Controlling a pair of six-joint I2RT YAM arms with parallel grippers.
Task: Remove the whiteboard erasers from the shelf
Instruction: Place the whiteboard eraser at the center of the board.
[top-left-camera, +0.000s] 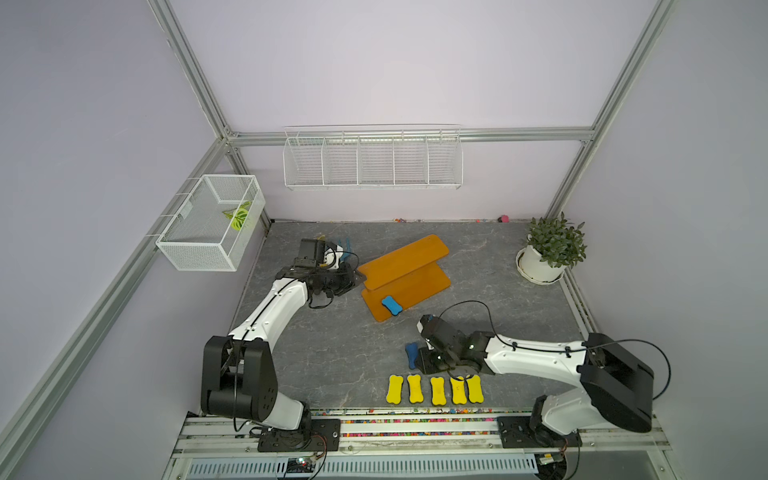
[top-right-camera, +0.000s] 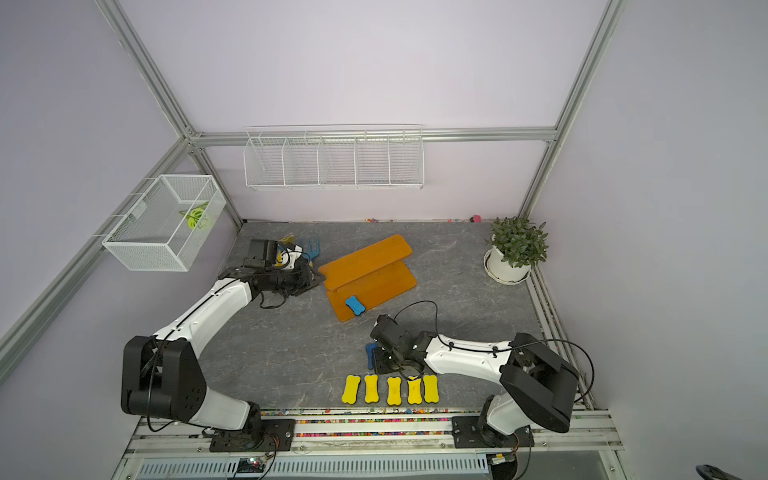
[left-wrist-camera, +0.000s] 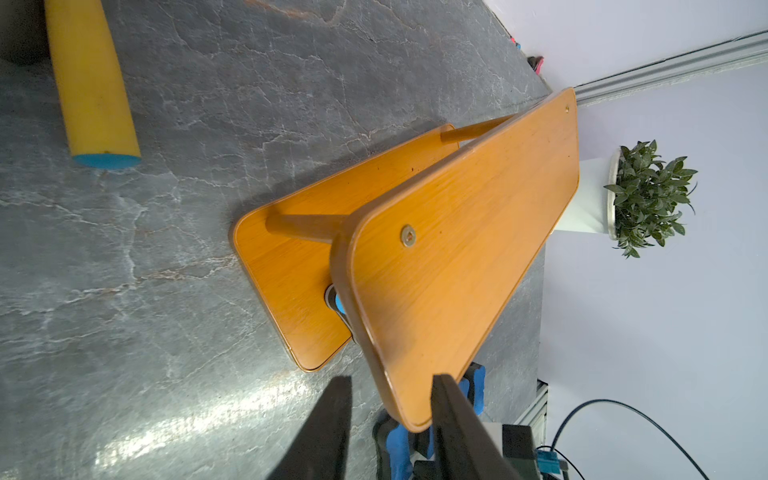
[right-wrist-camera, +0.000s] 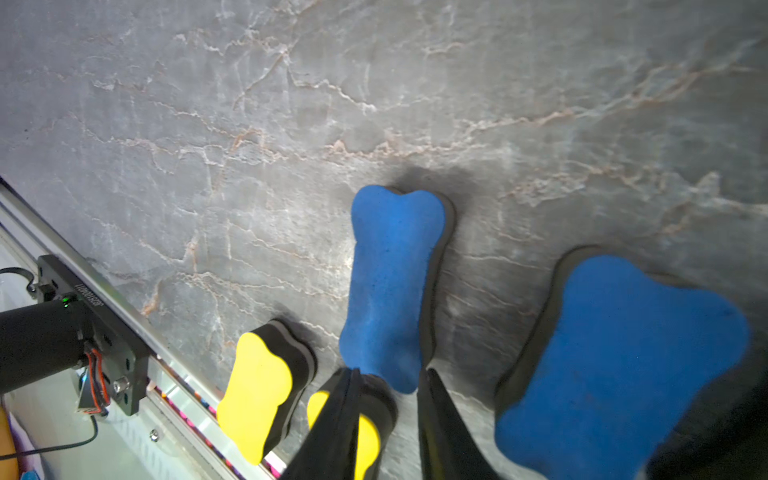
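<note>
Grey marbled tabletop (top-left-camera: 324, 340): the right gripper (right-wrist-camera: 390, 376) straddles a blue eraser (right-wrist-camera: 390, 282) lying flat; pinched or slack, I cannot tell. Sideways beyond it, the last shelved eraser (top-left-camera: 391, 305) lies obliquely on the shelf (top-left-camera: 415, 253); the left gripper (left-wrist-camera: 392, 378), jaws parted, looks nearer.

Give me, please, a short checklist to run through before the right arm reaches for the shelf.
1. Shelf emptied: not ok; one blue eraser lies on its lower board.
2. Right end effector free of the tabletop eraser: cannot tell; its fingers flank that eraser's end, and the eraser lies flat on the table.
3. Left end effector steadying the shelf: cannot tell; its fingers straddle the upper board's corner.
4. Yellow erasers set down: ok; five in a row by the table's front edge.
5. Way to the shelf: ok, it seems; only another blue eraser on the table lies between.
</note>
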